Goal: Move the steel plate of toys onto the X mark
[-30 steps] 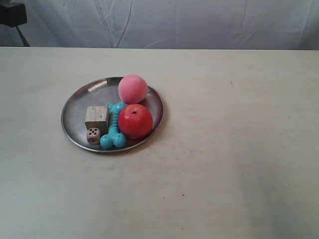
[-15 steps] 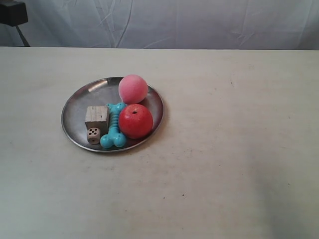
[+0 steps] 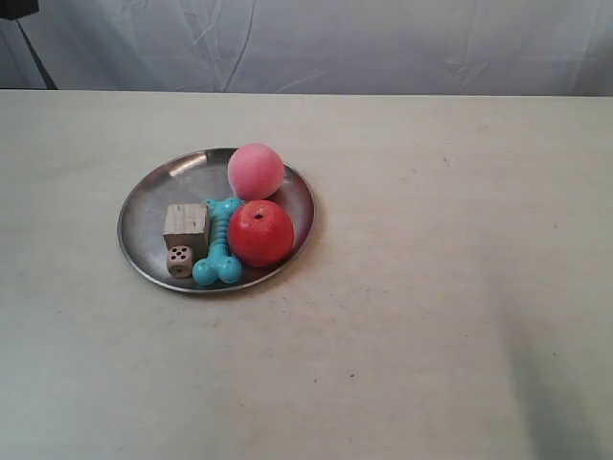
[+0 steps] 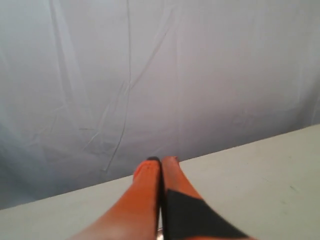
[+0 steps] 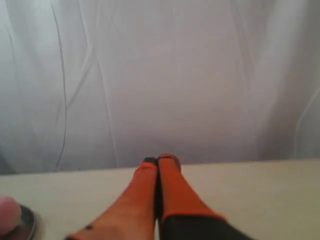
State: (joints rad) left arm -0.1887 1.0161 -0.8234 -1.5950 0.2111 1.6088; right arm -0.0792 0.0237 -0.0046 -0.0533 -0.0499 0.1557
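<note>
Exterior view: plate (image 3: 151, 196) sits flat on the table (image 3: 441, 287), left of centre in the frame, and no gripper is touching it. All the toys are inside the rim. The pink ball (image 3: 256, 171) is at the plate's far edge. The red ball (image 3: 261, 233) is just in front of it, toward the plate's right side, and we cannot tell whether the two touch. The bone (image 3: 219, 241) lies lengthwise against the red ball's left side. The cube (image 3: 186, 226) is left of the bone, with the die (image 3: 179, 261) in front of it, close to the near rim. A wrinkled grey cloth (image 3: 383, 43) hangs behind the table. We see a dark object (image 3: 11, 8) in the upper left corner and cannot identify it.

Left wrist view: left gripper (image 4: 161, 161) has its orange fingers pressed together with nothing between them, above bare table and facing the cloth (image 4: 200, 75).

Right wrist view: right gripper (image 5: 157, 161) also has its jaws together and empty. The pink ball (image 5: 7, 215) and a bit of the plate rim (image 5: 27, 222) show at the frame edge, well apart from the fingertips.
</note>
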